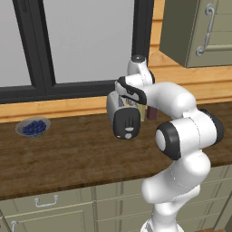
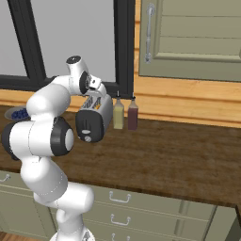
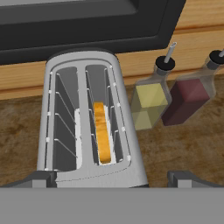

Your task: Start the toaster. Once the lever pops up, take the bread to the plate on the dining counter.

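Note:
The silver toaster (image 3: 89,116) stands on a dark wood-grain kitchen counter (image 1: 68,154) below the window, its black end panel (image 1: 127,123) facing me. The bread (image 3: 101,136), a tan slice seen edge-on, sits low in the right-hand slot, and the left slot holds nothing. My gripper (image 3: 113,180) hovers right above the toaster's near end, open, with one fingertip on each side of the body and nothing between them. In the base views the hand points down over the toaster (image 2: 94,120). The lever shows as a small pale tab on the end panel. The plate and the dining counter are out of view.
Two bottles, one yellow (image 3: 148,105) and one dark red (image 3: 188,100), stand close to the toaster's right side against the wall. A grey bowl of blueberries (image 1: 32,127) sits far left on the counter. A wall cabinet (image 2: 193,37) hangs above on the right.

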